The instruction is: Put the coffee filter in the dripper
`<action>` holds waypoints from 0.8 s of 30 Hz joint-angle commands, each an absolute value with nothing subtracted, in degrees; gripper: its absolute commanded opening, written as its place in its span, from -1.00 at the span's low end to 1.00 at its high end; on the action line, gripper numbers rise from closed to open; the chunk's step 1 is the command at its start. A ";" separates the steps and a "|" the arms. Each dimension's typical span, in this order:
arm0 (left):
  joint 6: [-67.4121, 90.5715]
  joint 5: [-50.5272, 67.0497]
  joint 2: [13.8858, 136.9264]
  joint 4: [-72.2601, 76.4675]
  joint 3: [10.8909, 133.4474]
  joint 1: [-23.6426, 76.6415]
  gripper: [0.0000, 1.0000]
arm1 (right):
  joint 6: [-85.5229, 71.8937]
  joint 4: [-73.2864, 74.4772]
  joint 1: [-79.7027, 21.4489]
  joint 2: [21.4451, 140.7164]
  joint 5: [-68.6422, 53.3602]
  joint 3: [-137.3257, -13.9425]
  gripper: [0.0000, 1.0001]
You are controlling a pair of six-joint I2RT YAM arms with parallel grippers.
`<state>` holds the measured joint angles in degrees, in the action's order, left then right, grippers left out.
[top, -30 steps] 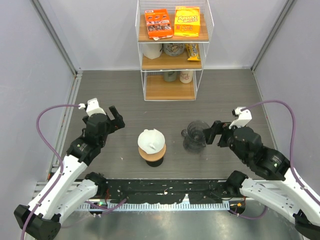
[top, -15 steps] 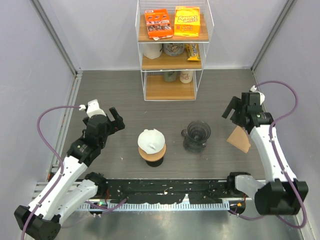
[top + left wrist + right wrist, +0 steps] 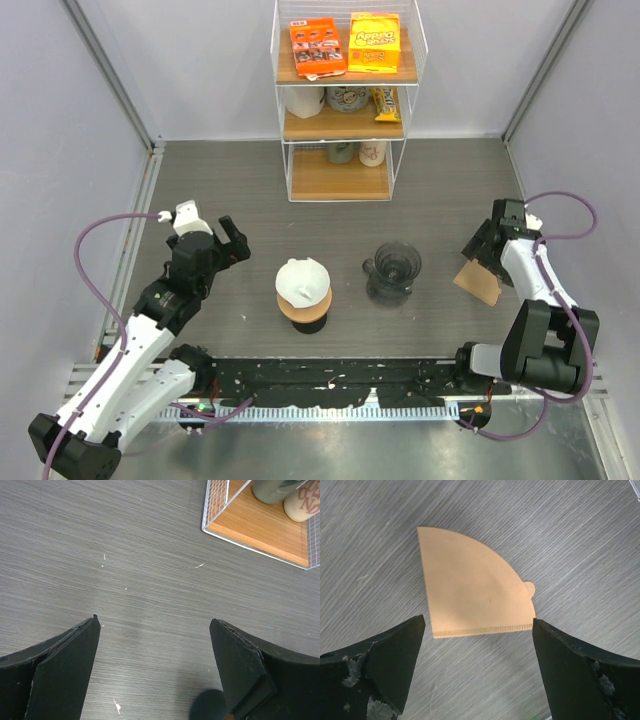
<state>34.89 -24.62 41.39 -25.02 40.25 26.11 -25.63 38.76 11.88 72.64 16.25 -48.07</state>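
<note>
Right gripper (image 3: 477,625) hovered, jaws apart, over the flat coffee filter (image 3: 470,595) — judged best to nip its curved edge, as the paper lay flush on the table (image 3: 580,525).

A white wire rack with three wooden shelves (image 3: 335,182) is seen at the far side of the dark grey wood-grain table (image 3: 230,180), with a red-orange snack box (image 3: 317,47) and a yellow-orange snack box (image 3: 374,42) laid on its top shelf.

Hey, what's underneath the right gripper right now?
A brown paper coffee filter lies flat on the grey table, framed between the fingers of the open right gripper. What the filter covers cannot be seen, and the fingertips do not touch the table.
</note>
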 commanded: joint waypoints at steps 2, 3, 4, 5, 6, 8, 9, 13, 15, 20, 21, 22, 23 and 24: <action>33.93 -24.43 40.78 -22.06 40.34 25.66 0.99 | -25.75 30.59 13.88 77.15 17.05 -46.84 0.91; 34.01 -24.52 40.61 -22.15 40.34 25.66 0.99 | -25.75 30.41 14.06 77.95 16.79 -46.85 0.91; 33.93 -24.52 40.52 -22.15 40.34 25.66 0.99 | -25.93 30.06 14.15 79.18 16.96 -46.85 0.91; 33.93 -24.70 40.43 -22.15 40.25 25.58 0.99 | -25.93 29.97 14.06 79.80 17.14 -46.93 0.91; 33.93 -24.70 40.43 -22.32 40.25 25.58 0.99 | -26.01 29.88 14.24 80.67 17.14 -46.85 0.91; 33.93 -24.79 40.34 -22.15 40.17 25.49 0.99 | -26.02 29.45 14.15 81.73 16.70 -46.50 0.91; 33.93 -24.87 40.25 -22.24 40.25 25.49 0.99 | -26.28 29.36 14.24 82.09 16.53 -45.97 0.91; 34.01 -25.31 40.25 -22.59 40.25 25.31 0.99 | -26.89 27.51 14.15 83.14 15.21 -43.86 0.91; 34.01 -25.49 40.34 -22.68 40.34 25.22 0.99 | -27.16 26.28 14.15 83.76 14.42 -42.98 0.92; 34.19 -25.75 39.90 -22.85 40.17 25.14 0.99 | -27.33 26.02 14.24 85.25 14.33 -42.37 0.96; 34.10 -25.84 39.82 -22.85 40.17 25.14 0.99 | -27.25 25.41 14.24 85.34 14.24 -42.02 0.96; 34.10 -25.93 39.73 -22.85 40.17 25.05 0.99 | -27.16 25.23 14.15 85.43 13.72 -41.75 0.99; 34.10 -25.93 39.73 -22.94 40.25 25.05 0.99 | -26.98 24.62 14.15 85.43 13.45 -41.31 1.00; 34.19 -26.01 39.55 -23.11 40.25 25.05 0.99 | -27.07 24.09 14.15 85.52 12.58 -41.05 0.93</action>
